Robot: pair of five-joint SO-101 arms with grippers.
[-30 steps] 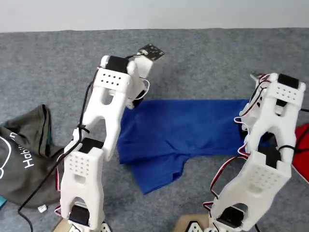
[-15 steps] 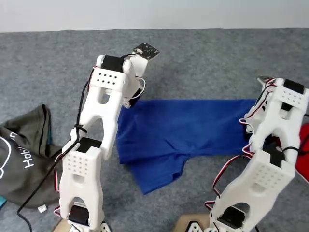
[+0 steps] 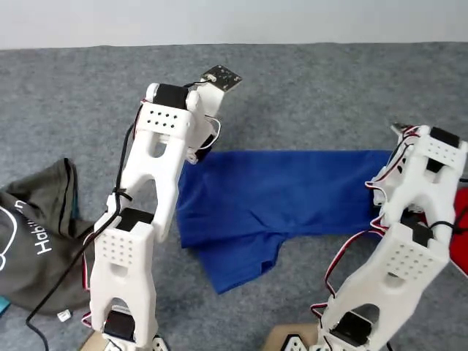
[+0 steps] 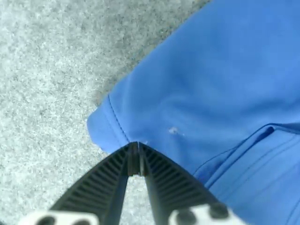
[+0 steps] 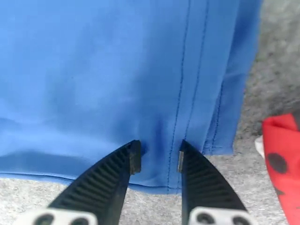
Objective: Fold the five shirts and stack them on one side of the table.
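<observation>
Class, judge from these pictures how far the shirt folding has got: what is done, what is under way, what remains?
Done: nothing is stacked yet. In hand: the blue shirt lies spread on the table, the left hand shut above its corner, the right hand open over its hem. Left: folding it, plus the crumpled dark grey shirt and the red cloth.
</observation>
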